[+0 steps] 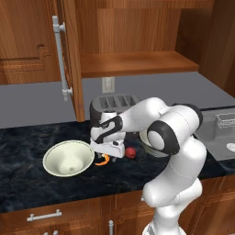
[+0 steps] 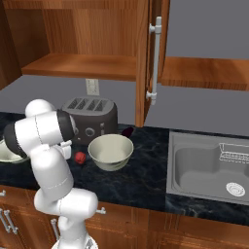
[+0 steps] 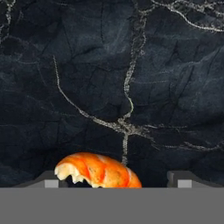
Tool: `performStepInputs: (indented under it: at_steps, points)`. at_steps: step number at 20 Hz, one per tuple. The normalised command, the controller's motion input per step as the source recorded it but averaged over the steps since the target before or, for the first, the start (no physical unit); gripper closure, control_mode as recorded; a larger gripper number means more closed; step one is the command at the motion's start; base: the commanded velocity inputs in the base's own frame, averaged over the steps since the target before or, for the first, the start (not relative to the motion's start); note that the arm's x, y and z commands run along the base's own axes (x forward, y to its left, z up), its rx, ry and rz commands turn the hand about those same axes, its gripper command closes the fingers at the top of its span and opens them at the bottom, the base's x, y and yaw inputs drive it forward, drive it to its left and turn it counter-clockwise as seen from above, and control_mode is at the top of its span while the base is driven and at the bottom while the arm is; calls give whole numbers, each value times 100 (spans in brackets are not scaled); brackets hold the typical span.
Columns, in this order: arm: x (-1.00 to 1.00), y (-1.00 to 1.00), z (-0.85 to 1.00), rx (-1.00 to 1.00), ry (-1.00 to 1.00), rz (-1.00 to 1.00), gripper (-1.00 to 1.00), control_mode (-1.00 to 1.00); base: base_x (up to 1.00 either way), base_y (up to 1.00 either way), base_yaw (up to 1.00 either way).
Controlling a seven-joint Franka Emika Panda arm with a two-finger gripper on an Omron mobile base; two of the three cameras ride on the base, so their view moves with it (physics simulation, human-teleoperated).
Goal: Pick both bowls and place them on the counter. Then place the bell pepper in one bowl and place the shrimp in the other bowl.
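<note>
Shrimp (image 3: pixel 98 170) nearest the lens in the hand view, at 6 o'clock between the two finger tips (image 3: pixel 51 183), lying on the counter (image 3: pixel 131 87). Gripper (image 1: pixel 106 153) spread wide, one tip to each side of the orange curl, neither tip seen touching it. From the left base view: shrimp just beside the wider bowl (image 1: pixel 69 158) at its 3 o'clock; bell pepper (image 1: pixel 131 152) near, further toward 3 o'clock; deeper bowl (image 1: pixel 146 137) partly hidden behind the forearm. From the right base view: both bowls standing on the counter, so first stage judged complete; neither food item in a bowl yet. Handling, as judgement: very light, soft, somewhat slick, curved body likely to roll or squirt out under off-centre pressure. Grasp across the thick middle of the arc, not the paler end; close gently, lift straight up before carrying toward the wider bowl.
</note>
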Motion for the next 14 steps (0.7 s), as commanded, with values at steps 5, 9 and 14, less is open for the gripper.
performStepInputs:
  at_steps: [5,9,14]
  points:
    - [-1,0,-17,0,0,0,-100,-100,0,0,0]
    - [-5,0,-17,0,0,0,100,-100,0,0,0]
    - [-7,0,-15,0,-1,0,100,-100,0,0,0]
